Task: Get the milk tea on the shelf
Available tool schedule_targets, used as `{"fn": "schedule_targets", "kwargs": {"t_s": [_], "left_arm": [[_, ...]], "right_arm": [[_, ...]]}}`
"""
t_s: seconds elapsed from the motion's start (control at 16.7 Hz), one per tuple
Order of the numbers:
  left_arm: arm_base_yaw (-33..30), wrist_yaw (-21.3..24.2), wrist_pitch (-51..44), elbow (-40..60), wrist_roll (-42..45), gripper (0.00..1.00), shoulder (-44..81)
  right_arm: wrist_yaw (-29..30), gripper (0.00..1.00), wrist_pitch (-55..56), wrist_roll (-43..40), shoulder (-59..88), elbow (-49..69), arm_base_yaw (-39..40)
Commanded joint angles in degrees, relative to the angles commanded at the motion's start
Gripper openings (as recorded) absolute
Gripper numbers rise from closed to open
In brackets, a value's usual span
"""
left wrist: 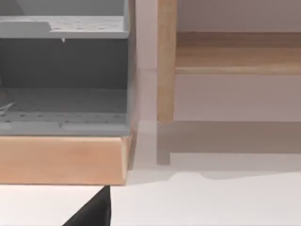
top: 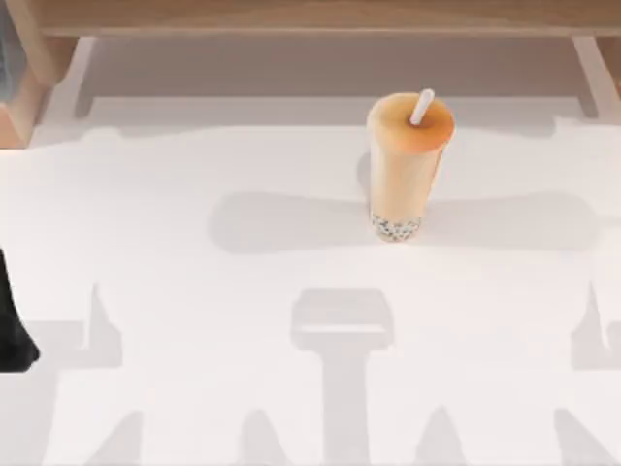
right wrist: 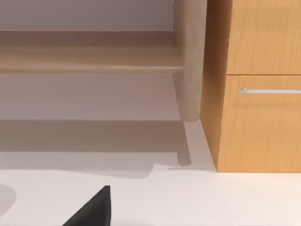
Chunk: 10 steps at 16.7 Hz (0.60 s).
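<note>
Milk tea (top: pixel 408 165) stood upright on the counter (top: pixel 194 291), upper right of centre, below the shelf (top: pixel 320 15), ungrasped; finger state cannot be told.

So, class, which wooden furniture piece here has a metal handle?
The wooden cabinet beside the shelf's support post: its front carries a silver handle; the shelf and the grey-lined unit have none.

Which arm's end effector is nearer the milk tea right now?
Probably right. The milk tea stands right of centre; the left end effector sits at the table's far left edge, the right end effector near the shelf's right support.
</note>
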<state>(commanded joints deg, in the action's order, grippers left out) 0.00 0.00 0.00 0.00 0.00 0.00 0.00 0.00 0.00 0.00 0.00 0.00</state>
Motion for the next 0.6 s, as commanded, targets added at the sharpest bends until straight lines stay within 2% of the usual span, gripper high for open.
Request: {"fn": "schedule_targets", "kwargs": {"t_s": [0.3,0.6], "left_arm": [[0.0,0.0,0.0,0.0,0.0,1.0,0.0],[0.0,0.0,0.0,0.0,0.0,1.0,0.0]], "right_arm": [[1.78,1.0,2.61,0.28,3.19,1.17,1.43],[9.27,1.0,13.98,1.21,19.13,5.84,8.54]]}}
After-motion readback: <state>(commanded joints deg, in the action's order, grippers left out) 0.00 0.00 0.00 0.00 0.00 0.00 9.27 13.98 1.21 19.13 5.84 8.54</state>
